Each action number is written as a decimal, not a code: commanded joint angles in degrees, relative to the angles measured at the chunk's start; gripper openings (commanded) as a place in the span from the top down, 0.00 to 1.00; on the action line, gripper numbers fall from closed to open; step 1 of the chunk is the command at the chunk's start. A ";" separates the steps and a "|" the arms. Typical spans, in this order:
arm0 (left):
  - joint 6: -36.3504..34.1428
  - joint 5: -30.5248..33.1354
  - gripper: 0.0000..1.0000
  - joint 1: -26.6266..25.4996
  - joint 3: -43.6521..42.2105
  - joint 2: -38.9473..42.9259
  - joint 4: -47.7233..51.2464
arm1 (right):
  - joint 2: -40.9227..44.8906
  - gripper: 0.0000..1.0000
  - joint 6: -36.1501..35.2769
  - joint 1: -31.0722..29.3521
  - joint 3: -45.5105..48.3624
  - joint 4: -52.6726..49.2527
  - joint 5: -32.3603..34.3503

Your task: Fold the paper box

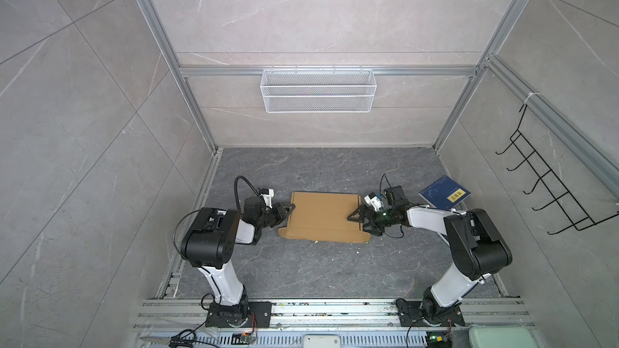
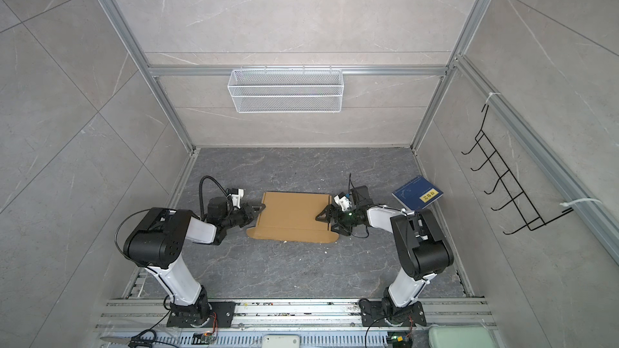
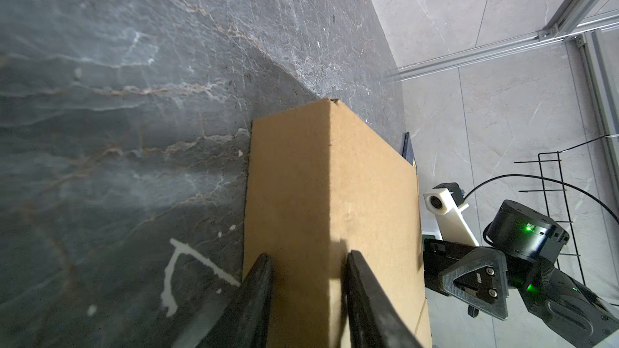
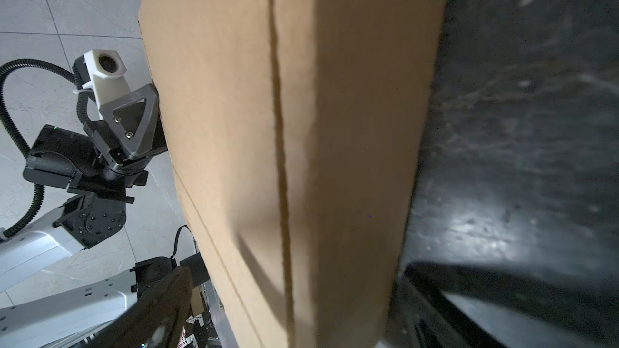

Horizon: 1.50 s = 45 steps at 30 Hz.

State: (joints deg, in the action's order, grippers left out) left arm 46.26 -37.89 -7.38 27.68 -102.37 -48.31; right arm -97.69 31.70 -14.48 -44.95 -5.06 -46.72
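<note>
The paper box (image 1: 325, 215) (image 2: 294, 214) lies mid-floor as a shallow brown cardboard box with its lid down. A flap with rounded corners (image 1: 321, 236) lies flat along its near side. My left gripper (image 1: 286, 215) (image 2: 256, 215) is at the box's left end. In the left wrist view its jaws (image 3: 306, 262) stand partly apart astride a short edge of the box (image 3: 335, 179); contact is unclear. My right gripper (image 1: 358, 224) (image 2: 326, 224) is at the right end, jaws wide open. In the right wrist view the box (image 4: 301, 95) fills the gap of that gripper (image 4: 288, 313), untouched.
A dark blue book (image 1: 443, 192) with a yellow label lies at the back right, near the right arm. A white wire basket (image 1: 318, 90) hangs on the back wall. A black hook rack (image 1: 549, 189) is on the right wall.
</note>
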 commanded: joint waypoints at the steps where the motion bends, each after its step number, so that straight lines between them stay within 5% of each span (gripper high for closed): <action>1: -1.20 4.26 0.66 2.45 -5.43 -3.51 11.35 | -4.30 0.01 -0.32 -0.69 2.94 -5.50 7.00; 11: 0.08 2.64 0.68 3.33 -6.38 -4.47 7.93 | -4.02 0.01 0.89 -1.42 1.00 -2.69 1.49; 16: -0.14 2.57 0.67 3.33 -6.32 -4.42 8.19 | -5.90 0.07 7.70 -2.48 0.91 6.45 -3.31; 31: 2.88 0.49 0.48 2.67 -3.28 2.50 8.84 | -6.10 0.24 19.37 -3.59 3.24 20.80 -6.67; 45: -12.28 13.86 0.37 2.74 7.43 30.70 47.42 | -3.06 0.32 23.74 -3.28 1.20 20.71 -10.21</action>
State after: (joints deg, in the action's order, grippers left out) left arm 40.34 -28.69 -4.51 32.34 -75.05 -11.44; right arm -102.56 53.54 -17.61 -42.22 15.31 -55.64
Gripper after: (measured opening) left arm 0.632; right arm 0.689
